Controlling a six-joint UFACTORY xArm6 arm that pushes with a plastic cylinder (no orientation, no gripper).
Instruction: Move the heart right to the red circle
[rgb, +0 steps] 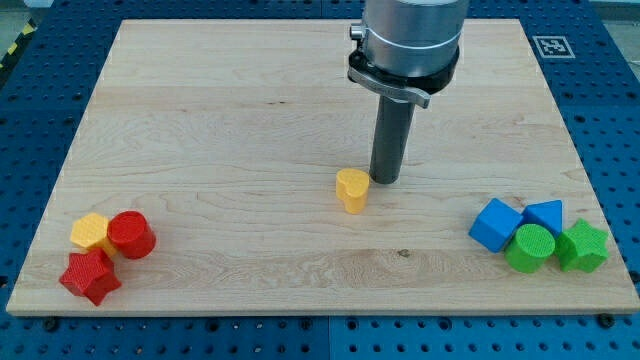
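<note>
Rod vertical, my tip (385, 180) down at board centre-right.

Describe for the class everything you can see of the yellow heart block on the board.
The yellow heart is a small, matte, plastic-looking block with a flat heart-shaped top and straight sides, standing upright near the middle of the wooden board. Its pointed end faces the view's top. My tip sits just at its upper right, close against it; whether they touch cannot be told. No other block is near it: the red circle lies far off toward the view's bottom left.
</note>
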